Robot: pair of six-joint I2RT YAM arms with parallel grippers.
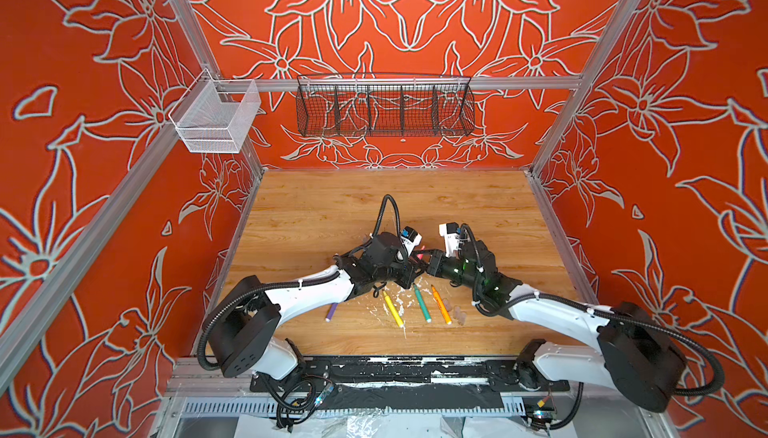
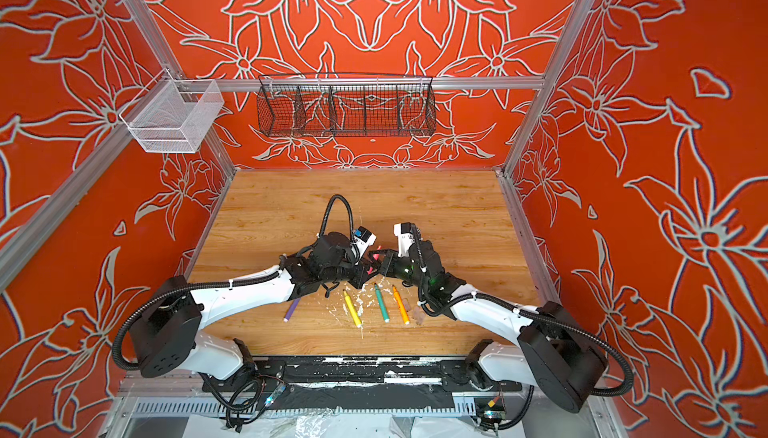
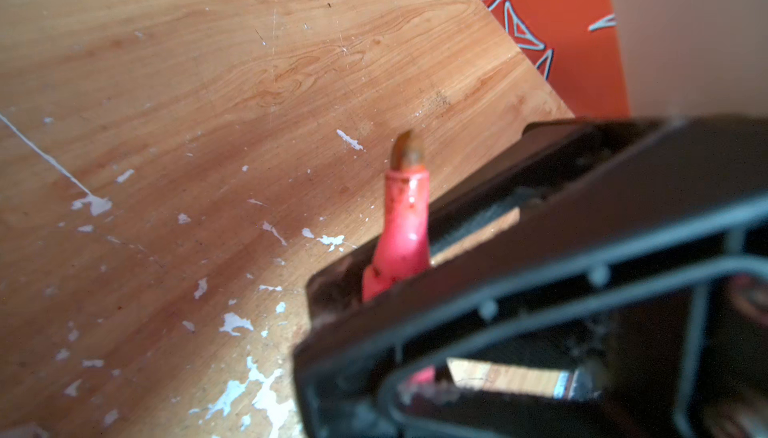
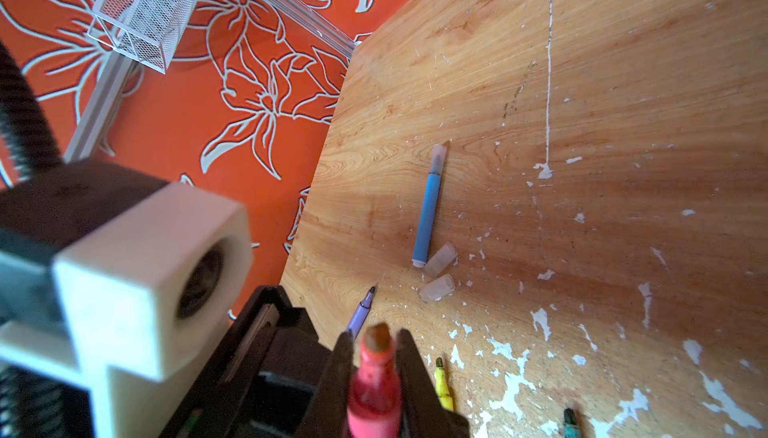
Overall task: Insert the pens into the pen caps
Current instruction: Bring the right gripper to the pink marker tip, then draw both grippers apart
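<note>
Left hand point(image 3: 388, 276) clamped on pink pen point(image 3: 405, 216), right hand point(image 4: 376, 351) clamped on same pen, tip bare

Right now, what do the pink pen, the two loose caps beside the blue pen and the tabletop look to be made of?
Pink pen: glossy plastic, judging by bright highlights on its barrel; the browned tip looks like felt. Loose caps: frosted translucent plastic, the table's colour showing dimly through. Tabletop: probably wood-grain laminate rather than solid wood, smooth, with fine scratches.
</note>
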